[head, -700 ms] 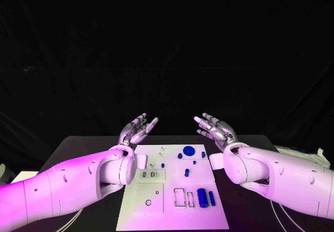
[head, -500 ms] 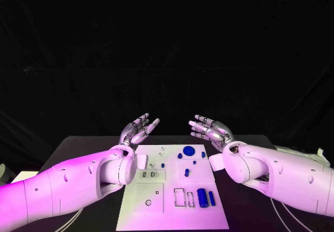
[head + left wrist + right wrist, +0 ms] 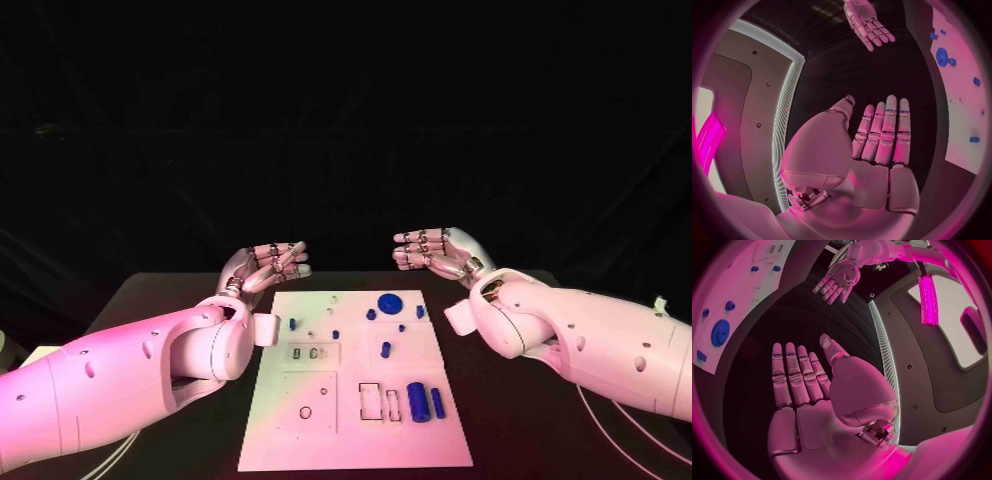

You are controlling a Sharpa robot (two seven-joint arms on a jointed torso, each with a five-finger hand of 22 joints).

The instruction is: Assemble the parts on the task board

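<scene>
Since both the left hand [image 3: 264, 268] and right hand [image 3: 437, 252] hover empty with fingers apart just beyond the task board [image 3: 356, 440], nothing's started; I'd guess next is reaching for a blue part [image 3: 418, 400] lying on it

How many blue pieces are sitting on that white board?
About 9 on the white board: a round disc at the far end, six small pieces scattered mid-board, two long cylinders near the right edge. Tiny ones may escape notice.
</scene>
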